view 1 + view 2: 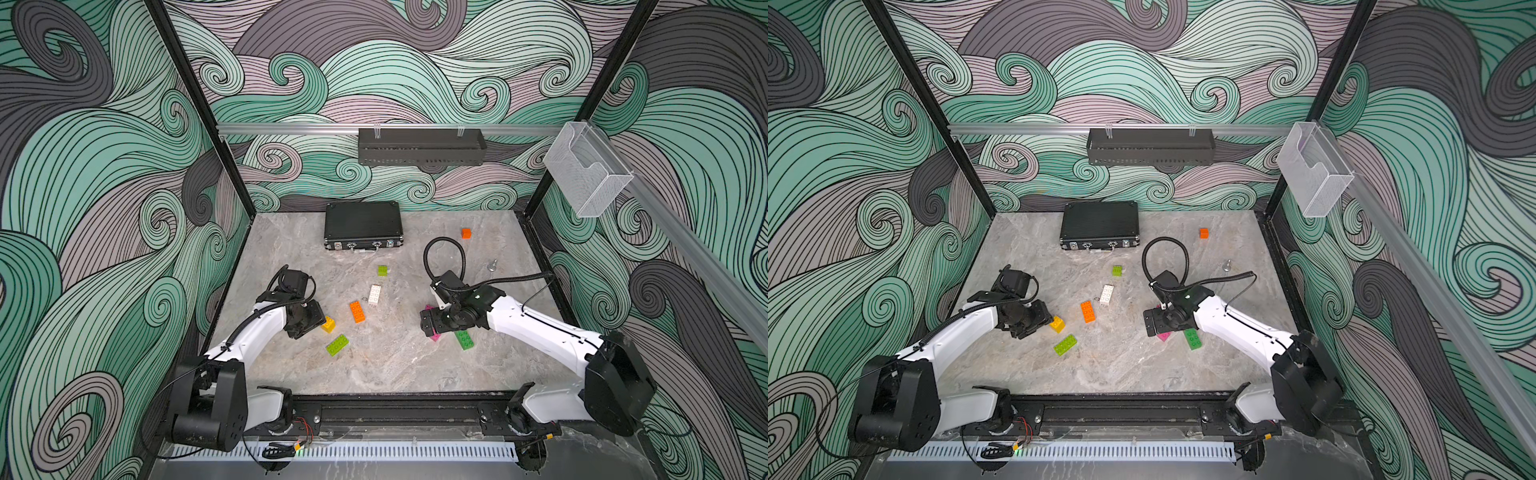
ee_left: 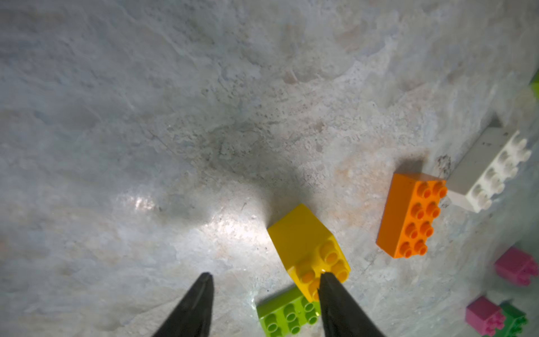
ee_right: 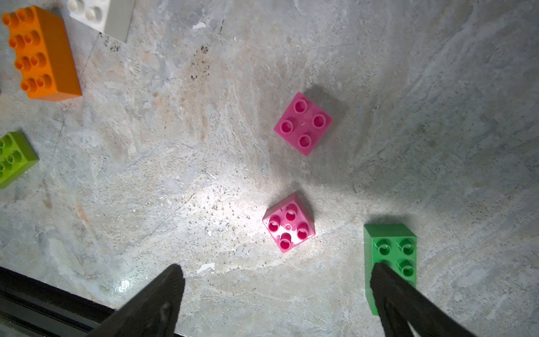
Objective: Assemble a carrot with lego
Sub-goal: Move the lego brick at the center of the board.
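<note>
In both top views the lego point(image 1: 357, 311) is seen lying loose on the table point(image 1: 395, 374); no carrot is built yet. In the left wrist view the left gripper point(image 2: 265, 275) is spread apart, nothing held, beside the yellow brick point(image 2: 303, 239). In the right wrist view the right gripper point(image 3: 277, 267) is spread wide, nothing held.

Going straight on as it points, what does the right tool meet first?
Likely the nearer pink brick, ahead of the open right tool; one finger overlaps the dark green brick, which might touch first. Depth unclear.
</note>
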{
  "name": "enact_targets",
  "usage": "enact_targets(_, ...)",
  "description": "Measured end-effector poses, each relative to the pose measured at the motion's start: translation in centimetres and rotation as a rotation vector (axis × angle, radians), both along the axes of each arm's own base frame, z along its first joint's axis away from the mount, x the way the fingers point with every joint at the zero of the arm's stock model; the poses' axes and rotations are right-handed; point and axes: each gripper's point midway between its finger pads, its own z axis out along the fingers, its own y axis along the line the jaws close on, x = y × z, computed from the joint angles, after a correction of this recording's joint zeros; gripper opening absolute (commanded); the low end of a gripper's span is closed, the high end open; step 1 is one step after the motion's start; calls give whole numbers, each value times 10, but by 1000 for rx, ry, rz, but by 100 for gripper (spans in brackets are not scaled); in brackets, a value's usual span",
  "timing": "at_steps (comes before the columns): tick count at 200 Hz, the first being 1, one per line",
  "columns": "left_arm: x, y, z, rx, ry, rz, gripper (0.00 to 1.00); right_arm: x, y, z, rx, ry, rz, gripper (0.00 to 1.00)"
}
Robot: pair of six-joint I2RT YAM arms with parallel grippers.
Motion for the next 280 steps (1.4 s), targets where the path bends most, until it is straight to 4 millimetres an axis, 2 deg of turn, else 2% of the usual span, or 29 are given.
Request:
enact_targets(14,-5,-2,4,2,-1,-1,40,0,-1,3,1,-9,-2,100)
enact_targets(40,-17,-7,16,0,-36,-18,43,0,-3,7,0,-20,-5,99)
enact_targets(57,-26,-11,17,3,-17,-29,43,0,-3,7,0,-22,-5,99)
enact_targets(79,-36,-14,7,8,58,-33,44,0,-4,7,-2,-21,-5,100)
enact_targets(104,-46,-23,-10,14,154,-54,55,2,-3,13,-1,-29,-7,100)
enact_targets(136,-52,-39,-21,4,218,-85,60,5,-4,20,-1,-52,-13,100)
enact_targets(185,-45,-54,-30,-4,246,-104,61,5,-12,37,11,-104,-30,100)
enact_targets(221,-34,-70,-33,-7,246,-138,63,8,-18,41,13,-123,-49,100)
enact_targets(257,-18,-94,-32,-21,214,-181,64,9,-24,41,10,-128,-68,100)
enact_targets(280,-8,-118,-31,-28,196,-238,64,9,-26,40,7,-126,-71,99)
